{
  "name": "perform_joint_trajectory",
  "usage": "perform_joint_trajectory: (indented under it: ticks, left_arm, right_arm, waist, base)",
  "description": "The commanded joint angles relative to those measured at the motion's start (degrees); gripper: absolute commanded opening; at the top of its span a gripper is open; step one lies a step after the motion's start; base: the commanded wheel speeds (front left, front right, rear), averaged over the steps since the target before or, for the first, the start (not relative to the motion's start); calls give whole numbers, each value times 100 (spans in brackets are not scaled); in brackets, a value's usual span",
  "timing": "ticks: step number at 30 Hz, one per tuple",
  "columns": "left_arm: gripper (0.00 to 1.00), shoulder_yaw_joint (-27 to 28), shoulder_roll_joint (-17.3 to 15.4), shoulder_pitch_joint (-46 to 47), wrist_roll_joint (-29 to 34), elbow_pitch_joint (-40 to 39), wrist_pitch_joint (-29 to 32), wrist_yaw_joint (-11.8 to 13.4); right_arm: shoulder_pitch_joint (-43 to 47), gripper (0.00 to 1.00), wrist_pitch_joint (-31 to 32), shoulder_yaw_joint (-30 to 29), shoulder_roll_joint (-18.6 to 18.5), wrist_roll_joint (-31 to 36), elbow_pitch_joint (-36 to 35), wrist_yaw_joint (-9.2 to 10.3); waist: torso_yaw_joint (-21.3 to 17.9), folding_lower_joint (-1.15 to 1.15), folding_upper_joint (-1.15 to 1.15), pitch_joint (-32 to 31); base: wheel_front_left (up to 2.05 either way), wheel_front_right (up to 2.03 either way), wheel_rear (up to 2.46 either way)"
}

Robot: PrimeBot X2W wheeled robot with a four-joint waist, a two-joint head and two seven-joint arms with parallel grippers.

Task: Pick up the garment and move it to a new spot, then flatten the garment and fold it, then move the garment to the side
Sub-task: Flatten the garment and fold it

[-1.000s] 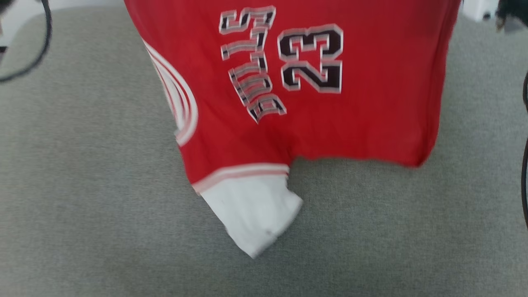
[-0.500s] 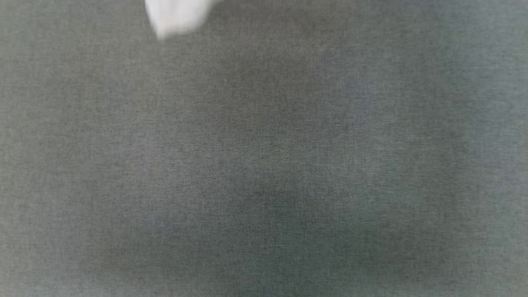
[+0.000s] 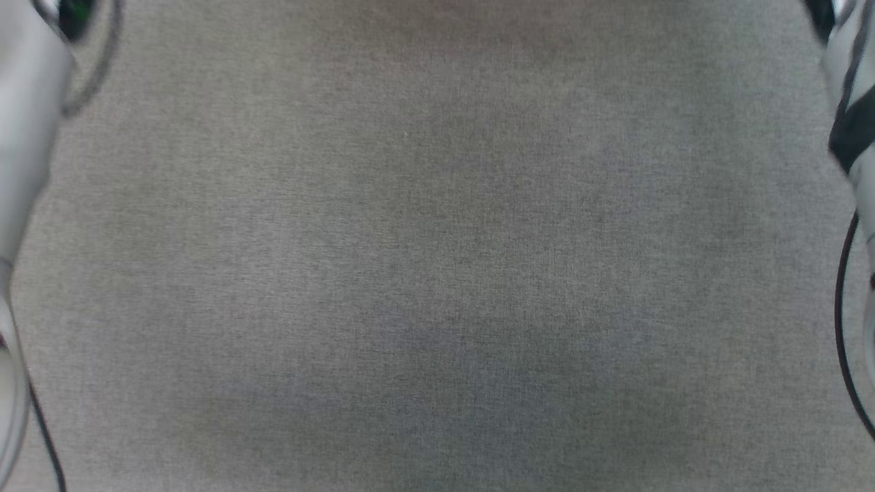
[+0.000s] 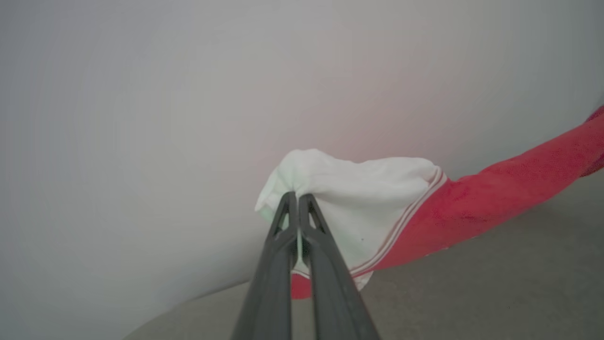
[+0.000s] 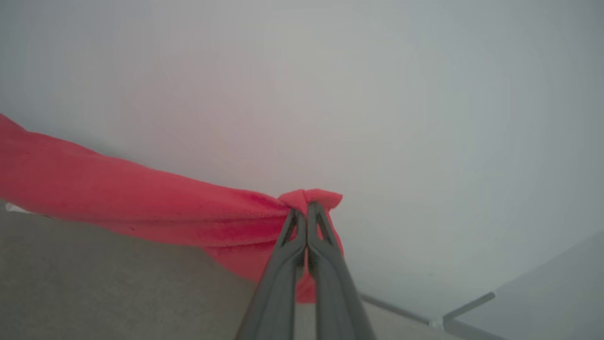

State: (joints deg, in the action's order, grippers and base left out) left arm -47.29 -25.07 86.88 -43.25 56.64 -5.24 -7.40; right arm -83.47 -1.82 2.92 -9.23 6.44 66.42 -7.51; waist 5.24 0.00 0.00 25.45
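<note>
Clamping tight on cloth, the left gripper [image 4: 298,197] has its two dark fingers pressed together over a bunched fold of the white sleeve [image 4: 358,193] of the garment [image 4: 500,189]; from those tips, in the left wrist view, the sleeve bulges toward twelve and two o'clock, its striped trim runs down toward five, and the red body stretches away toward three o'clock to the frame edge; the right gripper [image 5: 306,208] is likewise closed, its tips nipping a small red tuft, and in the right wrist view the red cloth runs from them toward nine o'clock as a taut, rolled band; so the garment hangs strung between the two grippers, its long axis lying along the line from one to the other, each arm holding its own end and neither nearer the middle; below the band lies the grey fabric surface [image 5: 94,278], seemingly apart from the stretched part, though some cloth sags under each grip toward six o'clock; in the head view that surface spreads across the middle, with the left forearm [image 3: 27,123] at ten o'clock and the right forearm [image 3: 851,82] at two; the coming lay-down, I judge, turns on holding that axis level and taut, both ends lowered together, so the body lands flat rather than bunched.
</note>
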Motion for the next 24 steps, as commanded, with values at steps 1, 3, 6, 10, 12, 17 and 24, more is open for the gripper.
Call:
perform_joint_trajectory:
  ticks: [1,3,6,10,12,17,24]
  left_arm:
    - [0,-97,-128,-200,-269,-135,274,5]
    - [0,-327,-250,-620,-550,-359,691,4]
    - [0,-545,-465,-1043,-1009,-743,1208,3]
    - [0,-817,-763,-1698,-1469,-1272,1721,2]
    - [0,-840,-861,-1846,-1590,-1399,1810,2]
    - [0,-981,-1272,-2582,-1946,-2031,2204,33]
    - [0,-1038,-1940,-3690,-2359,-3342,2542,619]
  right_arm:
    - [133,0,54,44,-50,-74,90,4]
    - [354,0,82,140,-24,-233,211,3]
    - [720,0,148,276,10,-516,350,3]
    - [1218,0,236,509,-17,-882,383,3]
    - [1339,0,281,569,-14,-972,376,4]
    - [2048,0,454,928,-81,-1406,171,4]
    - [3259,0,951,1489,-335,-2204,-871,4]
  waist:
    - [44,0,0,-86]
    - [69,0,0,-175]
    - [79,0,0,-306]
    - [80,0,0,-469]
    - [73,0,0,-504]
    - [31,0,0,-663]
    - [-59,0,0,-811]
  base:
    - [0,0,0]
    - [0,0,0]
    - [0,0,0]
    - [0,0,0]
    - [0,0,0]
    - [0,0,0]
    - [0,0,0]
